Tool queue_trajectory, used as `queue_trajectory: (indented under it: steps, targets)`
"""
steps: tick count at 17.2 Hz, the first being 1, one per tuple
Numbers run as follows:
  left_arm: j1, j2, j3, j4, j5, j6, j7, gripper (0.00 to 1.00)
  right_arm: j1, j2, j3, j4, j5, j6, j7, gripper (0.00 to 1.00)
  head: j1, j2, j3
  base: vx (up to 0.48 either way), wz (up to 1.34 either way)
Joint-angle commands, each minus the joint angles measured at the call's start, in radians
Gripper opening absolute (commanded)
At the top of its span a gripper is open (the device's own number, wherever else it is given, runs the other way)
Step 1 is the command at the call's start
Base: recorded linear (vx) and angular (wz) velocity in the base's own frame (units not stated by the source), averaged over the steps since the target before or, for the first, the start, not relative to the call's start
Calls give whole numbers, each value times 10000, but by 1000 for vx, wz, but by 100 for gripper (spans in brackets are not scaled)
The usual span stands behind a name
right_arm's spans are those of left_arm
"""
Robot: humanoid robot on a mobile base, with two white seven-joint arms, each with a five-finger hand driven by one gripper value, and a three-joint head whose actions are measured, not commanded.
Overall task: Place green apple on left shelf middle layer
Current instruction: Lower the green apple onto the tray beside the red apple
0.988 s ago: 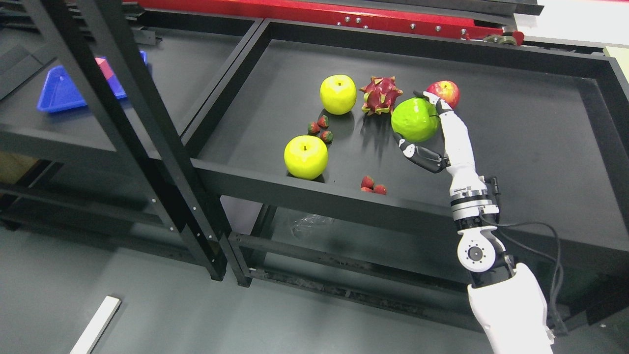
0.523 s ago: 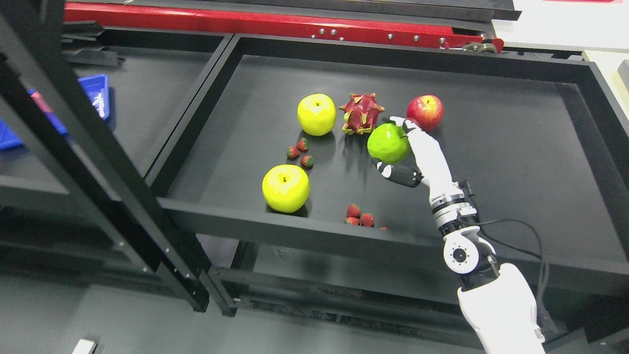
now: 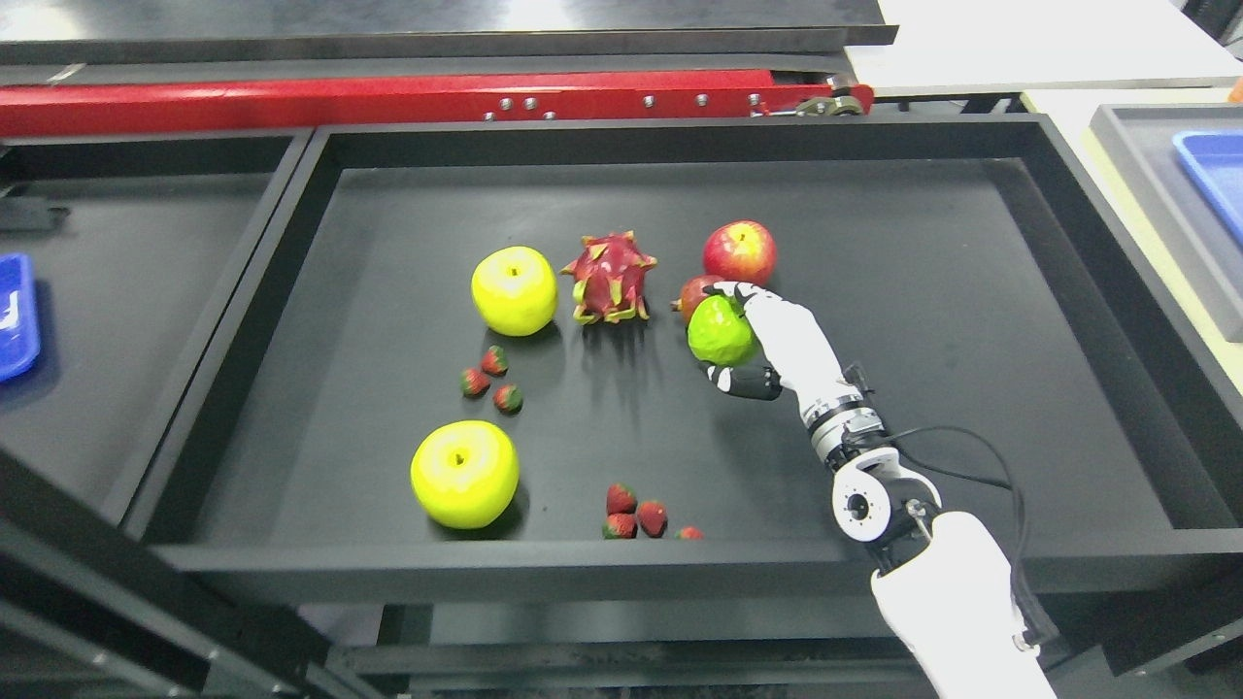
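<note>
The green apple point(image 3: 717, 332) sits in my right hand point(image 3: 721, 331), whose white fingers point(image 3: 767, 309) curl over its top and right side while the dark thumb point(image 3: 738, 381) comes in under it. The hand is shut on the apple, over the middle of the big black shelf tray point(image 3: 971, 320). I cannot tell whether the apple touches the tray floor. A red fruit point(image 3: 693, 291) is half hidden right behind it. Part of the left shelf point(image 3: 117, 311) shows at the picture's left.
On the tray lie a red apple point(image 3: 740, 252), a dragon fruit point(image 3: 610, 278), two yellow apples point(image 3: 514, 289) point(image 3: 464, 474) and strawberries point(image 3: 493, 381) point(image 3: 636, 515). A blue tray point(image 3: 14, 316) rests on the left shelf. A grey tray point(image 3: 1146, 184) stands at the far right.
The whole picture has shifted, so the camera has moved. My right hand stays shut on the green apple, which now looks smaller and lower beside the red apple.
</note>
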Motion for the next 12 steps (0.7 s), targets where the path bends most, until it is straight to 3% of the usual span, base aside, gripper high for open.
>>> queue_trajectory:
  steps: [1,5,8,12]
  targets:
    - [1,175,0,-1,0,-25,1,100,-640,108,1182,866,402,7,15,0,0,0,0,172,-343]
    - [1,175,0,-1,0,-10,1,100,-765,308,1396,929,341,-130,15,0,0,0,0,141,-215]
    - [1,175,0,-1,0,-25,1,100,-780,308,1994,898,264,-972,15,0,0,0,0,111,-157]
    - [1,175,0,14,0,-10,1,100,-1470,828,2808,944,356,-1097,137,0,0,-2,0,64,-80]
